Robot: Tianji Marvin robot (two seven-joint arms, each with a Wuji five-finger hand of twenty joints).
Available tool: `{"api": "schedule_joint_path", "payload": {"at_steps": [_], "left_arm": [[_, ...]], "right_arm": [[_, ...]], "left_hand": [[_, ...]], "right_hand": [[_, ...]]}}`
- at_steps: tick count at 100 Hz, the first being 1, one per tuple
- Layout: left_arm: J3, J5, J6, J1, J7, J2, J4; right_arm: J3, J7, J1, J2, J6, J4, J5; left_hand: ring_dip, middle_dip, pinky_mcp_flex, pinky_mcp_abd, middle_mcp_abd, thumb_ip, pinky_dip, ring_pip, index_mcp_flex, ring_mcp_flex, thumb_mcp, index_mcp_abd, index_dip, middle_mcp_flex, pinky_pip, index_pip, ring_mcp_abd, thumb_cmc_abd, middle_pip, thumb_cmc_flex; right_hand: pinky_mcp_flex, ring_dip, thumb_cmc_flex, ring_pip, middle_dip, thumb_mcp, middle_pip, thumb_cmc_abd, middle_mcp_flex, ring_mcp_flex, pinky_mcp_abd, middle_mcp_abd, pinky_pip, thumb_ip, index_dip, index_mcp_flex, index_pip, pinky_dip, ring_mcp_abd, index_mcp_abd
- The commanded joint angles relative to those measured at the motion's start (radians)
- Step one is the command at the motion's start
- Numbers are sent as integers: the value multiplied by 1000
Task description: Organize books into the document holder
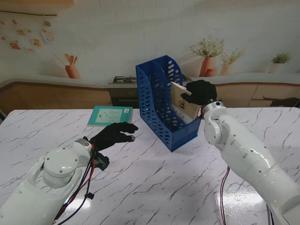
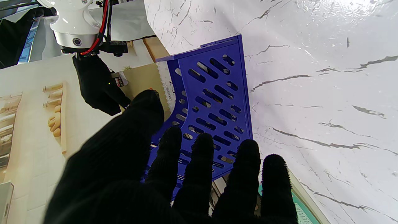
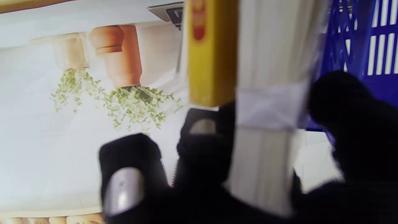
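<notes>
One book (image 1: 183, 101) was pinched upright in the right hand (image 1: 200, 92), half into the blue document holder (image 1: 161, 101)'s right slot, long edge angled down. The teal book (image 1: 109, 115) lay flat just left of the holder, right ahead of the left hand (image 1: 114, 134), spread and empty, so that hand was nearer

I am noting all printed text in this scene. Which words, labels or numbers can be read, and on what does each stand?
None can be read.
Teal book: cover print and white sticker too small.
Book in the right hand: cover print too small; red mark on its yellow spine blurred.
Blue document holder: no label visible.
</notes>
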Motion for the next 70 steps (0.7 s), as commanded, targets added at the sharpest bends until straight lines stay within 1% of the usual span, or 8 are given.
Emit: {"api": "schedule_joint_path", "payload": {"at_steps": [1,23,36,48,56,62,67,70], "left_arm": [[2,-7,-26,4,-11,-2,3],[1,-9,-24,6,-12,-2,4],[-1,-10,-21,6,-14,-2,3],[-2,-11,-17,6,-15,-2,4],[-2,-11,-16,4,-14,-3,8],[-1,-10,-18,3,-13,-3,12],[0,-7,-26,1,-13,-2,18],[1,-2,-34,1,-12,-2,22]], "right_arm": [[-9,22,-19,-6,9,-7,-4],[-6,36,-22,-3,15,-18,-8],[-3,40,-24,-2,15,-21,-9],[7,44,-34,1,16,-36,-14],[23,56,-48,5,18,-60,-19],[43,84,-68,9,21,-95,-19],[61,97,-85,12,22,-121,-19],[70,100,-95,12,24,-134,-17]], "left_hand": [[-3,-10,-14,-27,-22,20,19,-24,-5,-26,-9,-15,3,-30,-37,-7,-20,8,-12,-5],[-3,-10,-15,-27,-22,20,19,-24,-4,-26,-11,-15,4,-30,-37,-6,-19,10,-12,-6],[-3,-10,-14,-28,-21,20,20,-24,-5,-25,-12,-15,3,-30,-36,-7,-20,13,-13,-4],[-3,-10,-16,-29,-21,20,20,-25,-7,-28,-13,-17,3,-30,-37,-8,-21,12,-13,-5],[-4,-10,-17,-26,-25,20,20,-27,-5,-29,-15,-36,4,-28,-39,-5,-21,12,-13,-6],[-5,-10,-19,-26,-39,19,19,-28,-5,-31,-17,-44,5,-24,-41,-3,-23,12,-13,-8],[-6,-9,-20,-25,-47,19,18,-29,-3,-28,-19,-53,6,-21,-43,0,-24,10,-11,-11],[-6,-9,-20,-25,-51,18,18,-29,-1,-27,-20,-57,7,-18,-43,2,-25,7,-11,-11]], "right_hand": [[23,-16,36,-31,-107,2,-164,-10,-35,-7,-397,12,240,-45,-81,-21,-51,-12,-108,-39],[16,-51,38,-89,-161,-18,-224,-17,-67,-8,-385,19,205,-51,-127,-47,-90,-37,-98,-34],[-53,-112,36,-227,-191,-28,-255,-17,-90,-33,-260,21,97,-50,-150,-68,-111,-90,-41,-40],[-204,-153,22,-394,-221,-45,-313,-3,-147,-115,-132,25,-33,-44,-175,-113,-168,-84,15,-29],[-293,-171,14,-485,-241,-62,-354,18,-185,-163,-78,33,-112,-36,-190,-135,-225,-72,42,-16],[-433,-195,-4,-624,-279,-97,-423,63,-243,-239,-21,46,-232,-8,-195,-155,-340,-40,79,8],[-481,-205,-15,-675,-294,-113,-450,88,-268,-269,-3,53,-272,11,-199,-162,-391,-27,88,20],[-545,-216,-30,-744,-313,-132,-485,120,-305,-313,14,64,-336,50,-175,-172,-474,-8,103,38]]}}
